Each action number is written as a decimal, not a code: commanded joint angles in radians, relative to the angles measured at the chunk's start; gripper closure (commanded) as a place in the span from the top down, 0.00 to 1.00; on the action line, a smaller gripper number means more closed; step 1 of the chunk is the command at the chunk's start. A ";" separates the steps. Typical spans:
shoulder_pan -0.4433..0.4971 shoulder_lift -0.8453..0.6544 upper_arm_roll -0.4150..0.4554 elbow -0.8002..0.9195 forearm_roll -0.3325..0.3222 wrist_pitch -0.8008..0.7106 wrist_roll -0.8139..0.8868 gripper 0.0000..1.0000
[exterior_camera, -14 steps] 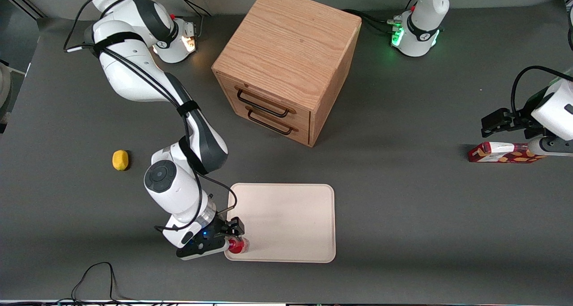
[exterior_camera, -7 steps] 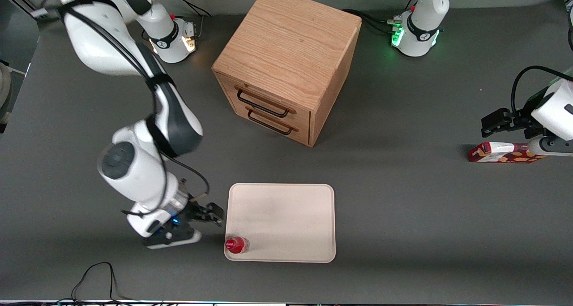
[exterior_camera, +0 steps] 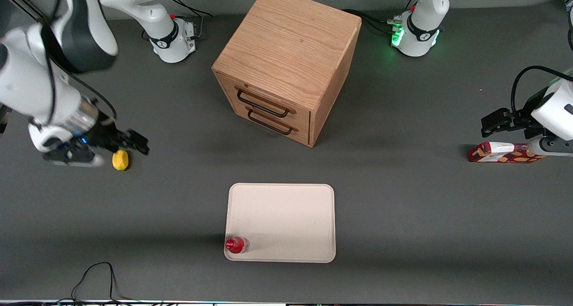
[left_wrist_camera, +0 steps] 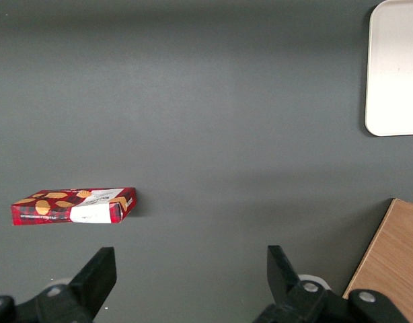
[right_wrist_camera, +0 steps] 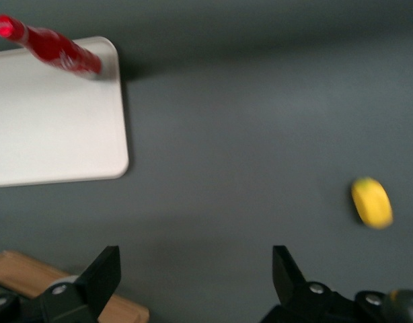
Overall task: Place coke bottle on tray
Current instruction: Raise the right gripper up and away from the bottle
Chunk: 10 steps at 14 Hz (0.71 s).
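Observation:
The coke bottle (exterior_camera: pixel 237 244), tiny with a red cap and red label, stands upright on the cream tray (exterior_camera: pixel 286 216), in the tray's corner nearest the front camera on the working arm's side. The wrist view shows the bottle (right_wrist_camera: pixel 55 48) on the tray (right_wrist_camera: pixel 52 128) too. My gripper (exterior_camera: pixel 134 142) hangs open and empty well above the table, toward the working arm's end, beside the yellow lemon (exterior_camera: pixel 120 160). In the wrist view the gripper (right_wrist_camera: pixel 193 269) has only bare table between its fingers.
A wooden drawer cabinet (exterior_camera: pixel 286 64) with two black handles stands farther from the front camera than the tray. A flat red-and-white carton (exterior_camera: pixel 503 153) lies toward the parked arm's end. The lemon (right_wrist_camera: pixel 371 202) shows in the wrist view. A black cable (exterior_camera: pixel 96 274) loops near the table's front edge.
My gripper let go of the bottle on the tray, then rose and swung away toward the working arm's end, ending beside the lemon. The bottle stayed standing in the tray's corner.

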 commanded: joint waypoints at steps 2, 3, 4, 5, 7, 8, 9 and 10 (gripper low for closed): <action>0.009 -0.162 -0.044 -0.089 -0.106 -0.118 -0.007 1.00; 0.009 -0.164 -0.067 -0.061 -0.112 -0.164 -0.007 1.00; 0.008 -0.155 -0.076 -0.022 -0.117 -0.206 -0.007 1.00; 0.008 -0.146 -0.076 0.015 -0.120 -0.241 -0.008 1.00; 0.006 -0.135 -0.076 0.049 -0.126 -0.265 -0.007 1.00; 0.006 -0.126 -0.076 0.060 -0.141 -0.266 -0.008 1.00; 0.006 -0.116 -0.076 0.075 -0.143 -0.266 -0.007 1.00; 0.006 -0.109 -0.078 0.081 -0.143 -0.275 -0.008 1.00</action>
